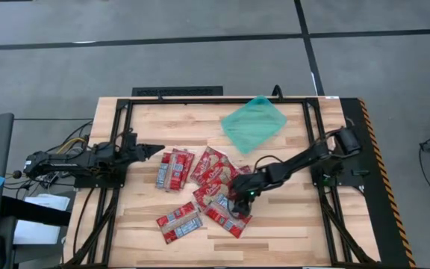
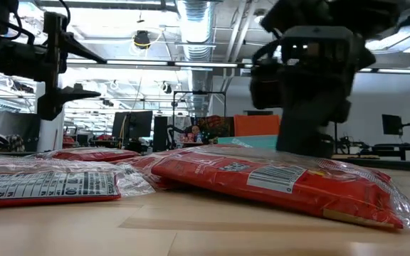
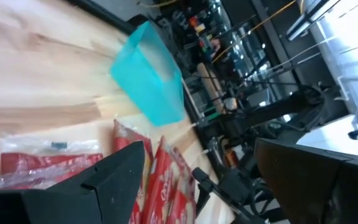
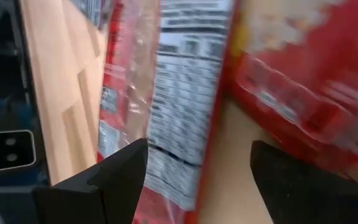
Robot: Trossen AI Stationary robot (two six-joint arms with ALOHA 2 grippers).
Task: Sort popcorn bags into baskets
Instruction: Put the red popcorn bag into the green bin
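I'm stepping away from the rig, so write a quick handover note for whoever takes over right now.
Right gripper: open, low over the bags at mid-table, fingers either side of one bag's edge; nothing gripped yet.
Left gripper: open, empty, waiting at the table's left side, short of the pile.
Bags: all loose in a pile at mid-table, one a little apart toward the front.
Basket: teal, at the table's back, right of middle, no bag in it.
Done: nothing sorted.
Left: every bag still has to go into the basket.

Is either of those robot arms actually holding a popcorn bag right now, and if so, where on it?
No. The right gripper is open just above the popcorn bags; the left gripper hangs open beside the pile, holding nothing.
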